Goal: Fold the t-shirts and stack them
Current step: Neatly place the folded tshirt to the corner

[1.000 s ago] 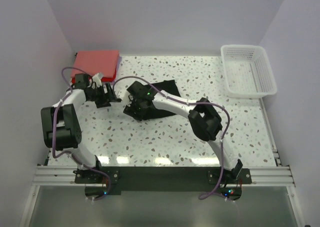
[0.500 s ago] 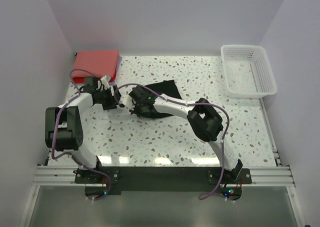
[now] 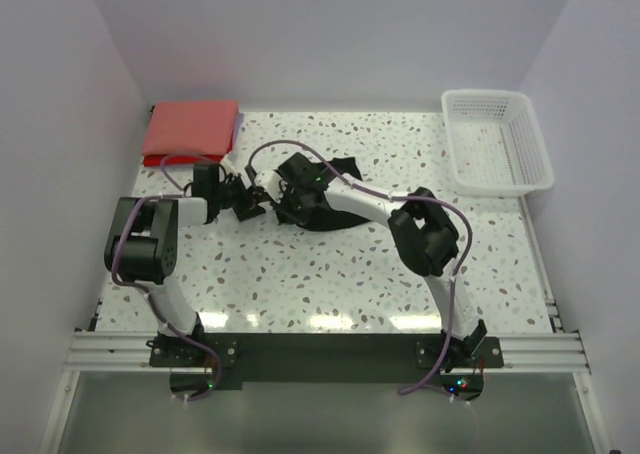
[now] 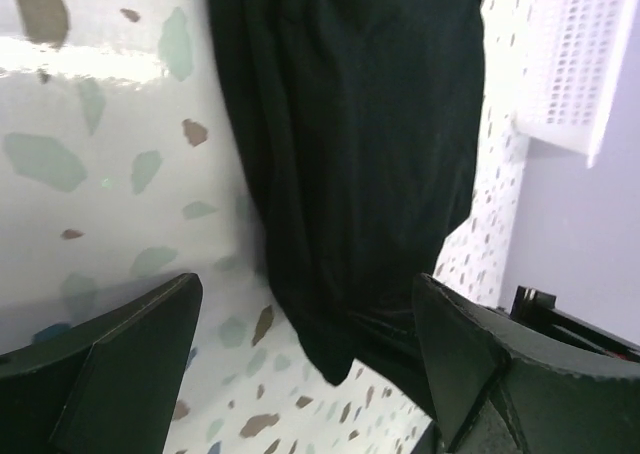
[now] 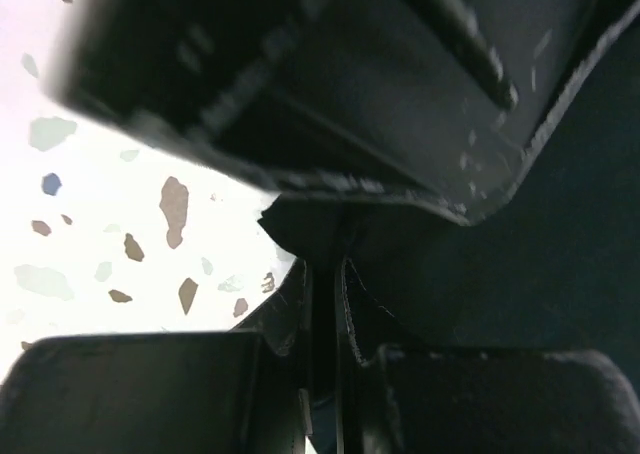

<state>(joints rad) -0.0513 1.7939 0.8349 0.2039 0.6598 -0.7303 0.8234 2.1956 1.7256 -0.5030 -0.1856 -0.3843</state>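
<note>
A black t-shirt (image 3: 343, 167) lies crumpled at the table's middle, mostly under my right arm. In the left wrist view the black t-shirt (image 4: 360, 124) hangs in folds just ahead of my left gripper (image 4: 305, 359), whose jaws stand wide open on either side of its lower corner, holding nothing. My right gripper (image 5: 325, 274) is shut on the black t-shirt's (image 5: 560, 254) left edge, with cloth pinched between the fingers. From above, the left gripper (image 3: 256, 200) and right gripper (image 3: 283, 206) nearly touch. Folded coral-red t-shirts (image 3: 190, 129) are stacked at the back left, a thin purple-blue edge (image 3: 238, 124) showing on their right side.
A white lattice basket (image 3: 497, 140) stands at the back right and also shows as the basket (image 4: 580, 54) in the left wrist view. White walls close in the speckled table (image 3: 330, 284) on three sides. Purple cables loop off both arms.
My left gripper has swung right, from beside the red stack to the black t-shirt, and opened wider. My right gripper has closed on the shirt's edge and shifted slightly back and right.
</note>
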